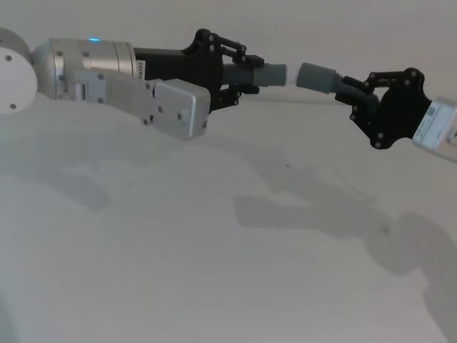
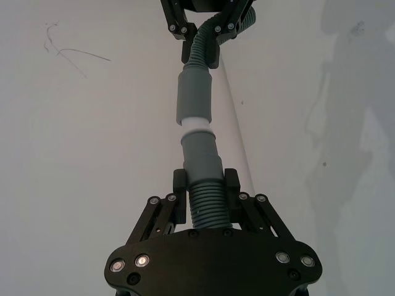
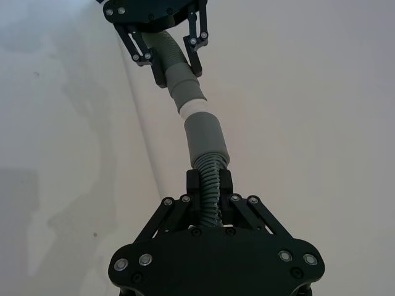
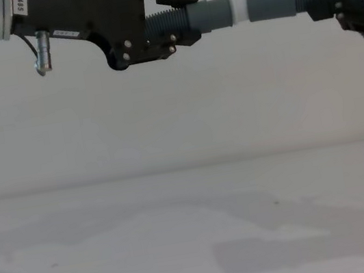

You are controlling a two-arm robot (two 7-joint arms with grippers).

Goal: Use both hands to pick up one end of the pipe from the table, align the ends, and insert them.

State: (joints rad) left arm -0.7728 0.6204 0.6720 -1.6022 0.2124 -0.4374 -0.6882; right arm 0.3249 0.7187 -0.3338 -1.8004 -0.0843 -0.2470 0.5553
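left end effector (image 1: 246, 69) clamped, right end effector (image 1: 355, 93) clamped

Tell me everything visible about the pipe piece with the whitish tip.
The pipe piece with the whitish tip is dark grey, plastic-looking: a ribbed middle, then a smooth cuff ending in a narrower whitish tip. The left pincer is shut on its ribbed part, holding it roughly level, well above the table. Its tip meets the open socket of the other piece, held by the right pincer; a whitish band shows between the cuffs, so it is not fully inserted.
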